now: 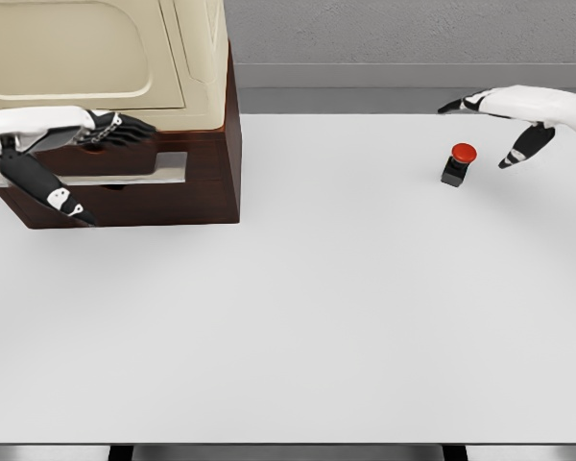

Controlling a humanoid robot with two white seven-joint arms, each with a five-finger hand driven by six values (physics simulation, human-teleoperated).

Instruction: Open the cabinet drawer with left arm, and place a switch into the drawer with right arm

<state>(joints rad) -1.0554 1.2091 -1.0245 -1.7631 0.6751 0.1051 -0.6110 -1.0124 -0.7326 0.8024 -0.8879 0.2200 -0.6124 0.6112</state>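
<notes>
Red-capped switch (458, 163) sits just beside the spread, empty right hand (507, 117); close squarely around its black base. Left hand (115, 130) is over the drawer (125, 168) front.

The left hand (72, 144) enters from the left edge, forearm level, its dark fingers (125, 127) stretched rightward and bunched together, thumb angled down; whether they grip anything is hard to tell. The right hand (504, 115) reaches in from the right edge, palm down, fingers spread and relaxed, holding nothing.
</notes>
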